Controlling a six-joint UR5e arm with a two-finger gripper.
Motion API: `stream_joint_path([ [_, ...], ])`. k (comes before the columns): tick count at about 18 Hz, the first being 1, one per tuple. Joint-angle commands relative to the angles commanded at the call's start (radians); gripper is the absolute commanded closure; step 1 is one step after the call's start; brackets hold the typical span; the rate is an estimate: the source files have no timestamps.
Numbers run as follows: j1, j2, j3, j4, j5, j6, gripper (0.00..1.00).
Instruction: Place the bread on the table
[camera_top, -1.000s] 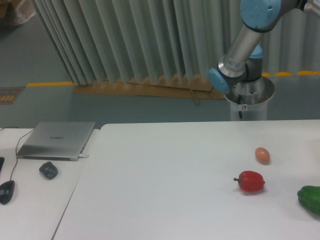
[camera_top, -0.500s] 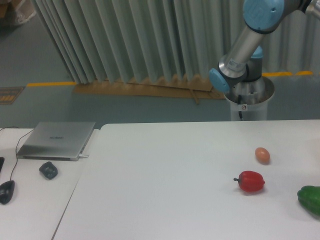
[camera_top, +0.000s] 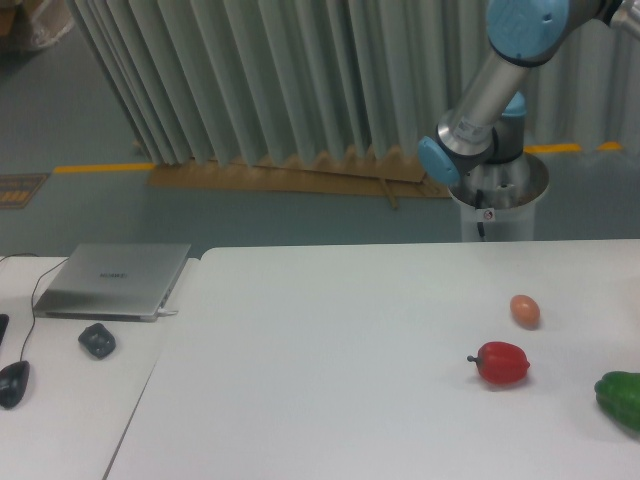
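The large white table fills the lower right of the view. The bread is out of view. Only part of the arm shows, its silver tube and blue joints rising past the top right corner behind the table. The gripper itself is out of frame.
On the table lie a pinkish-tan egg, a red pepper and a green pepper at the right edge. A smaller desk on the left bears a closed laptop, a dark lump and a mouse.
The arm's upper joint has shifted slightly to the right; nothing on the table has moved.
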Motion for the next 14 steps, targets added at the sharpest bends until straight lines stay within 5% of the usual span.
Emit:
stream_joint_path([
  [10,-0.008,0.021,0.011,-0.037,0.002,-0.088,0.86],
  [14,-0.006,0.057,0.038,-0.126,-0.005,-0.112,0.86],
])
